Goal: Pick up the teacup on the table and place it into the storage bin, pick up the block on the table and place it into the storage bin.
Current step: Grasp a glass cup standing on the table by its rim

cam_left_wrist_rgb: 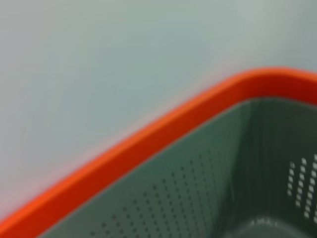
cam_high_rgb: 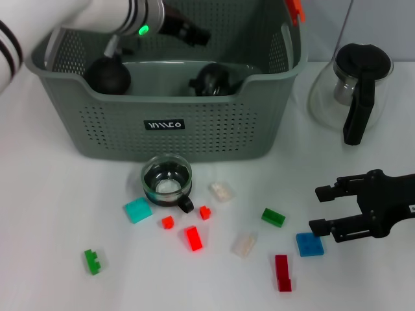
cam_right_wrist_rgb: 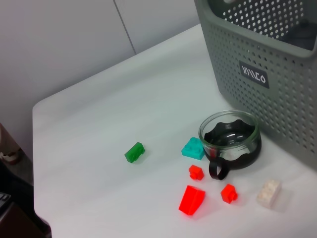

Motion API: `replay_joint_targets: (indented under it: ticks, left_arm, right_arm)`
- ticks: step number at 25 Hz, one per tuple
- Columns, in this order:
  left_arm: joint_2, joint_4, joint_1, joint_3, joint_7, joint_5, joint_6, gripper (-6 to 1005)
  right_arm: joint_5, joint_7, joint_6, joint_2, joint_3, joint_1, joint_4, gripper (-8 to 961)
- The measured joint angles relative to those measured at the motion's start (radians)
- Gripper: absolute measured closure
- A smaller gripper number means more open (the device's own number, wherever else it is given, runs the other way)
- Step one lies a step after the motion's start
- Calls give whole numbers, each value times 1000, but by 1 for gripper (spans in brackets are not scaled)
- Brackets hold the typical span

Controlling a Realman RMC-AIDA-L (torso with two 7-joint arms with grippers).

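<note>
Lettering on the storage bin's (cam_high_rgb: 194, 97) black label (cam_high_rgb: 164, 124) is unreadable; right gripper (cam_high_rgb: 322, 209) jaws gape near blocks, left gripper's state unclear.

The left arm (cam_high_rgb: 97, 16) is a smooth white tube ringed with narrow black bands near its wrist, where a small green light (cam_high_rgb: 142, 30) glows. Beyond the bands it narrows into a black cylindrical end piece (cam_high_rgb: 185, 29). A second white segment with black stripes (cam_high_rgb: 9, 48) shows at the picture's edge. The right gripper (cam_high_rgb: 325, 210) is matte black throughout: two flat, angular fingers (cam_high_rgb: 334, 192) with stepped tips, mounted on a blocky black body (cam_high_rgb: 389, 201).
</note>
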Motion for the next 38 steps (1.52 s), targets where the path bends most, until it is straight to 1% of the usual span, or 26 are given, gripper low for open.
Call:
replay_joint_targets:
  ticks: [1, 4, 7, 8, 9, 10, 11, 12, 14, 16, 19, 23, 25, 28, 30, 33, 38]
  left_arm:
    - [1, 12, 2, -1, -5, 0, 11, 343]
    - [2, 166, 34, -2, -55, -4, 122, 250]
    - [0, 384, 96, -2, -72, -88, 290, 157]
    - [0, 475, 128, 0, -57, -157, 363, 158]
    - [1, 541, 154, 1, -38, -220, 424, 158]
    - [3, 629, 193, 0, 2, -317, 513, 159]
    - [4, 673, 216, -1, 34, -369, 562, 159]
    - [6, 748, 258, -1, 103, -474, 670, 160]
    - [8, 837, 312, -2, 182, -591, 812, 161]
    - [4, 899, 364, 4, 217, -678, 941, 162]
    - [-1, 936, 428, 36, 221, -727, 1049, 162]
    - [0, 953, 503, 105, 278, -706, 1119, 158]
    - [0, 955, 547, 149, 389, -651, 1153, 159]
    - [-2, 933, 589, 213, 488, -541, 1137, 161]
    - [-2, 909, 598, 262, 499, -466, 1101, 162]
    - [-3, 873, 591, 335, 475, -368, 1036, 162]
    - [-3, 808, 556, 450, 393, -218, 933, 158]
  right_arm:
    - [0, 0, 0, -1, 0, 0, 0, 159]
    - [0, -3, 7, -4, 0, 0, 3, 158]
    - [0, -6, 11, -7, 1, 1, 7, 158]
    - [0, -10, 12, -8, 3, 2, 10, 158]
    - [0, -13, 12, -11, 6, 3, 15, 157]
    - [0, -18, 12, -13, 10, 5, 22, 157]
    - [0, -21, 12, -15, 14, 7, 28, 157]
    - [0, -24, 13, -16, 17, 9, 34, 157]
    - [0, -27, 13, -18, 23, 12, 40, 158]
    - [0, -27, 13, -18, 26, 12, 40, 158]
    - [0, -27, 14, -15, 33, 13, 40, 158]
    - [0, -27, 17, -10, 33, 16, 46, 159]
    - [0, -26, 22, -9, 34, 20, 56, 159]
    - [0, -26, 26, -11, 33, 29, 75, 158]
    - [0, -26, 30, -11, 34, 33, 86, 158]
    - [0, -19, 39, -9, 33, 35, 91, 158]
    - [0, -18, 41, -6, 33, 36, 92, 157]
